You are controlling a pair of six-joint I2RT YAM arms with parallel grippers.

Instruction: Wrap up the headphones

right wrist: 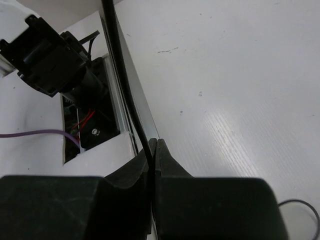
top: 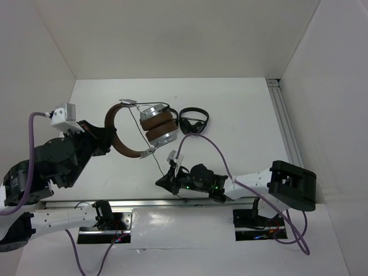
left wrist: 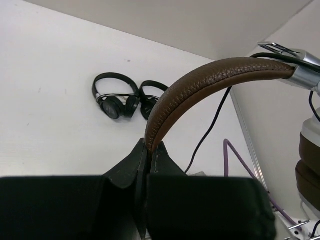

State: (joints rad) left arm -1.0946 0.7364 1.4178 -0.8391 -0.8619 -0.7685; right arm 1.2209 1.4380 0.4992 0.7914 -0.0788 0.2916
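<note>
The headphones [top: 160, 131] are showing a brown, grainy headband [left wrist: 200, 80], brown ear pads [top: 156, 121], silver cups [top: 164, 138] and a thin dark cable [left wrist: 208, 131]. At their three o'clock, the smaller headphones [top: 194, 121] are showing all black. The table [top: 241, 115] is showing plain white. Purple wiring [top: 213, 150] is crossing it.

Looks like a robot lab test cell: plain white walls [top: 172, 34] box in a white table [top: 241, 109], with an aluminium rail [top: 286, 123] down the right side. Two robot arms [top: 253, 183] bolted to base plates [top: 244, 218] at the near edge, purple cables [top: 215, 150] trailing loose.
</note>
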